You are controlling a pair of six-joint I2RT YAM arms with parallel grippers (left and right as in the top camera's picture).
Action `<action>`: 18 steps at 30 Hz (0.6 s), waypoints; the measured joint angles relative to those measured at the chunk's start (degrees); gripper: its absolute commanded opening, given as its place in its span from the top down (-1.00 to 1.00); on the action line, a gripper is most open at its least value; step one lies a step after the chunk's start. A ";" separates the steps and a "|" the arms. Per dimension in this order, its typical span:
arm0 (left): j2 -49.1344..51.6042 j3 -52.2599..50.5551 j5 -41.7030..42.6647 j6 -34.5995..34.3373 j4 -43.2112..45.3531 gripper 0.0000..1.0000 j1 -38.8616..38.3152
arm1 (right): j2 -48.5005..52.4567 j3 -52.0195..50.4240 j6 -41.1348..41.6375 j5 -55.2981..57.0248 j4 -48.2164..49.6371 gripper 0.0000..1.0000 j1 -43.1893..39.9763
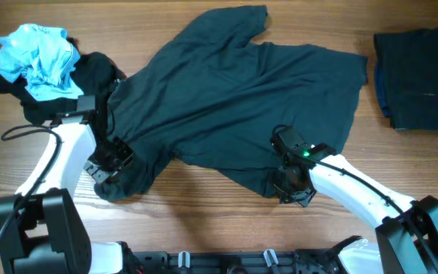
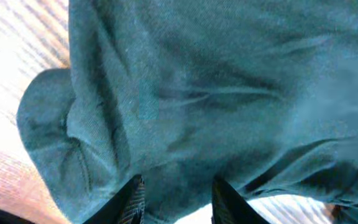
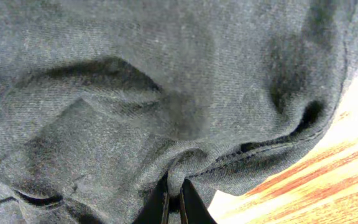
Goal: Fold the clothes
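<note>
Wooden tabletop (image 1: 204, 221) carries all the clothes. One big dark shirt (image 1: 234, 99) lies spread in the middle, with many wrinkles. At the far left a blue garment (image 1: 36, 57) sits crumpled on a black garment (image 1: 97, 72). At the far right a folded garment (image 1: 420, 80) lies close beside the shirt.

The left claw (image 1: 109, 164) is at the near-left corner of the shirt, where the cloth is bunched. Its fingers (image 2: 132, 202) stand a little apart with cloth at the tips; I cannot tell if they pinch it.

The right claw (image 1: 291, 185) is at the near hem of the shirt, right of the middle. Its fingers (image 3: 158, 208) are closed tight on a small fold of the hem.
</note>
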 measured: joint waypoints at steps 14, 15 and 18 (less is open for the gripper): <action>-0.59 -8.96 -2.14 -0.79 12.90 0.65 -0.04 | 0.00 0.00 -0.66 -0.17 0.22 0.91 0.00; -0.68 -9.05 -2.29 -0.98 13.35 0.78 -0.04 | 0.00 0.00 -0.66 -0.17 0.20 0.91 0.00; -0.79 -9.09 -3.10 -1.05 13.99 0.92 -0.04 | 0.00 0.00 -0.83 -0.37 0.48 0.91 0.00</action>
